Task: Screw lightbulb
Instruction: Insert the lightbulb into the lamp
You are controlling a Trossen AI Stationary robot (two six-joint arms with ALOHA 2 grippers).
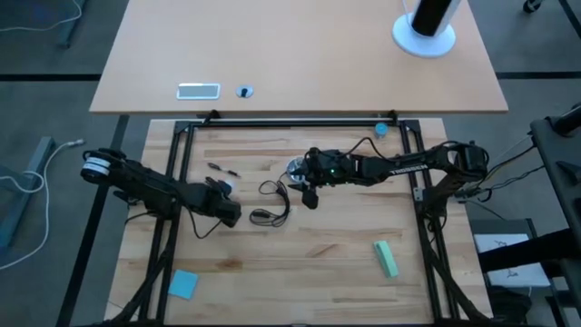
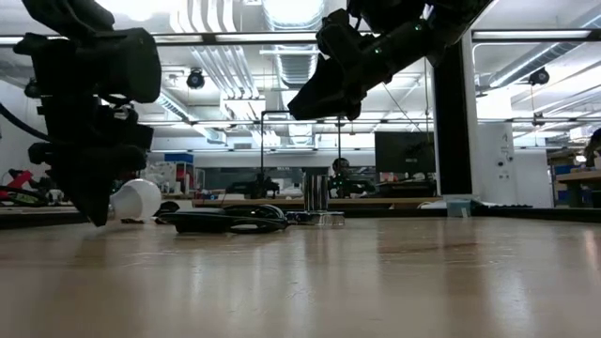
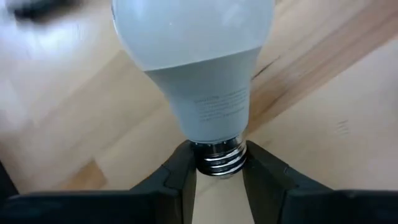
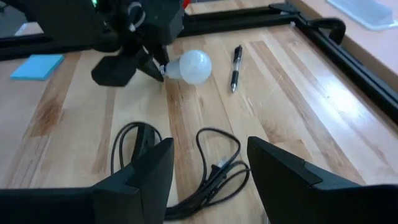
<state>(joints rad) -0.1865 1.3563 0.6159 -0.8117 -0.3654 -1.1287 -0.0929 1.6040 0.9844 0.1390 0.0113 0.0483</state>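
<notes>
A: High view. Report arm positions.
B: The left gripper [image 1: 225, 202] is low over the wooden table [image 1: 318, 263], at the lightbulb [image 1: 226, 184]. The right gripper [image 1: 310, 191] hovers near the silver socket [image 1: 297, 166], with the black cord [image 1: 275, 204] coiled between the two arms.

A: Low view.
B: The lightbulb [image 2: 137, 199] is on its side just off the tabletop. The left gripper [image 2: 94, 183] holds it by the base; the right gripper [image 2: 324, 94] hangs raised. Behind is a workshop with ceiling lights and monitors.

A: Left wrist view. Jaw state?
B: The fingers [image 3: 180, 180] flank the bulb's screw base [image 3: 217, 155], touching it on both sides. Judged step: grasping the bulb.

A: Right wrist view.
B: The jaws stand apart, holding nothing. A pen [image 4: 236, 68] lies just beside the lightbulb [image 4: 189, 66].

A: Next move?
B: Probably a move towards the socket, then alignment of the base over it.
</notes>
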